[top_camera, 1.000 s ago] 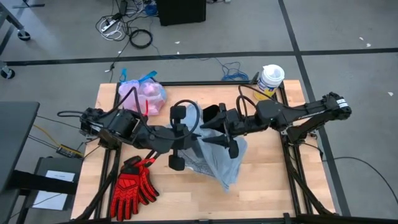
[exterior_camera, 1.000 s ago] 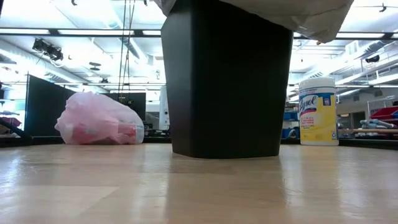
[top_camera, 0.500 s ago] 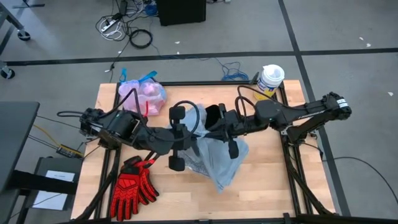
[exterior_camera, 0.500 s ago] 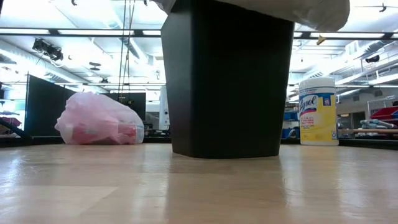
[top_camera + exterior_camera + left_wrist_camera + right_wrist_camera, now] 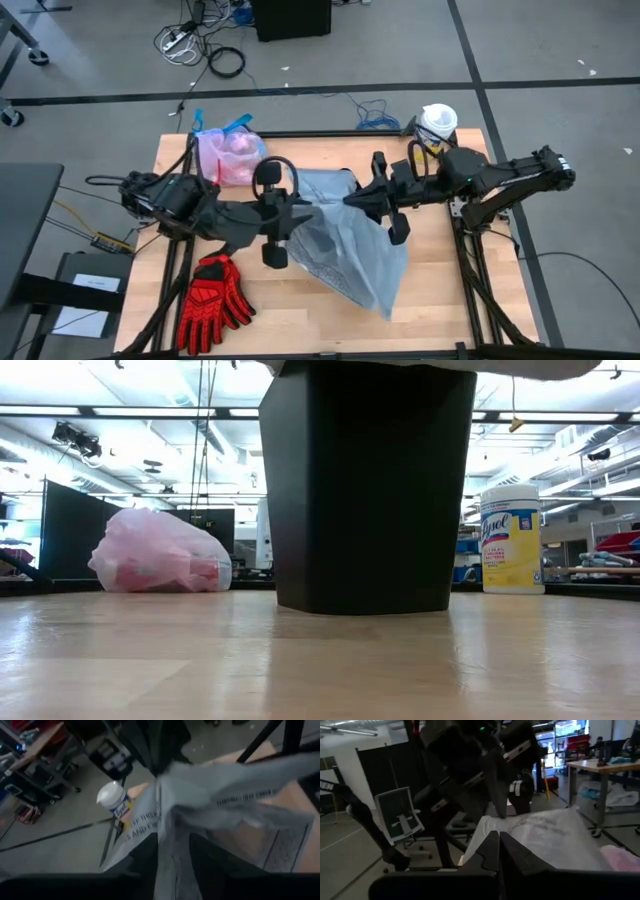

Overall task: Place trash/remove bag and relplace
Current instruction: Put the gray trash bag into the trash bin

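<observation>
Grey-blue liner (image 5: 345,240) is stretched between both pincers above the black bin (image 5: 365,485), its loose end draping down toward the table's near edge. Right gripper (image 5: 352,199) is pinched fully shut on the liner's edge. Left gripper (image 5: 300,207) has film between its fingers, partly spread; can't tell if it really grips. Liner looks light, floppy, slippery, so take the rim hem, not the middle. Full pink bag (image 5: 230,155) sits beyond the left gripper, well apart.
</observation>
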Controlling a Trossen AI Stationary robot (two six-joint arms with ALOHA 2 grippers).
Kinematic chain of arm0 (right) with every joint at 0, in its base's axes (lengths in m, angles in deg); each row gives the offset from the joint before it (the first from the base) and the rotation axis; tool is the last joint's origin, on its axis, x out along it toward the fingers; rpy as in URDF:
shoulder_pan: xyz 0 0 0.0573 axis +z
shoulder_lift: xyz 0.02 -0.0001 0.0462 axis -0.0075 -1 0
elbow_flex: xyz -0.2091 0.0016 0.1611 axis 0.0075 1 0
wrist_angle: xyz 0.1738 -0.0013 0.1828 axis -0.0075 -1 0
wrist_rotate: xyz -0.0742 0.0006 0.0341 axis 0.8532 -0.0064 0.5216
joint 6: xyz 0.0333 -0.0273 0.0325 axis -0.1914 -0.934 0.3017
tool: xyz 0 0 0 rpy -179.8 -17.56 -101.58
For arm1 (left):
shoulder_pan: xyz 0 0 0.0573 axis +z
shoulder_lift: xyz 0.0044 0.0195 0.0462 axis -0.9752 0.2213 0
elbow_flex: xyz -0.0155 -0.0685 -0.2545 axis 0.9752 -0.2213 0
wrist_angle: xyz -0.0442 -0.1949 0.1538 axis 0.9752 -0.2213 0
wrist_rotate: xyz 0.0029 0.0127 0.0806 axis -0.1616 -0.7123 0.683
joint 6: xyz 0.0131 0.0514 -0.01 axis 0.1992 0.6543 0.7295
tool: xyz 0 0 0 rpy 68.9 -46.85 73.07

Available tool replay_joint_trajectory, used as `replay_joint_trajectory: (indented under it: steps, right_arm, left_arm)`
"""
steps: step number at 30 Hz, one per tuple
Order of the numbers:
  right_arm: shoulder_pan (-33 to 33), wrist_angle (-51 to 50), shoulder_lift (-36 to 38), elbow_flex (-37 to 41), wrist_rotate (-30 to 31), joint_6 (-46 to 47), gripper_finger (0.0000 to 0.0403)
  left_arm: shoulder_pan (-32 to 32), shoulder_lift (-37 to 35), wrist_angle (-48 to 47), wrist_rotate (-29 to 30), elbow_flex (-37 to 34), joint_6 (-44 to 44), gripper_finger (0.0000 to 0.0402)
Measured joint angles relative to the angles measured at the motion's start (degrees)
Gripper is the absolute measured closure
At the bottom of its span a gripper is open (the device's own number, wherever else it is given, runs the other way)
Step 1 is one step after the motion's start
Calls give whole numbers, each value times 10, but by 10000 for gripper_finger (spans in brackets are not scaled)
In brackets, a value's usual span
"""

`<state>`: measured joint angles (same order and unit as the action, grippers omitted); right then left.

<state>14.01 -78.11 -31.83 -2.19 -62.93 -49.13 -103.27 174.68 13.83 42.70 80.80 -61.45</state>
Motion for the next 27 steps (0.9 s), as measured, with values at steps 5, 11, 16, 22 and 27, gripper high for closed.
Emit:
replay_joint_trajectory:
  steps: [5, 11, 16, 22, 27]
  right_arm:
    - [-5, -10, 13, 0, 1, 0, 403]
    - [-6, -10, 16, 0, -6, 0, 403]
    - [-7, -3, 16, 0, -23, -12, 403]
    - [-7, 1, 16, 0, -35, -17, 403]
    - [-7, 0, 17, 0, -23, -31, 403]
  left_arm:
    - [1, 0, -34, 4, 0, -33, 260]
    - [5, 11, -77, 13, -1, -44, 259]
    - [21, 34, -82, 13, -1, 1, 259]
    - [50, 62, -85, 23, -1, 16, 267]
    - [43, 71, -95, 45, -1, 41, 351]
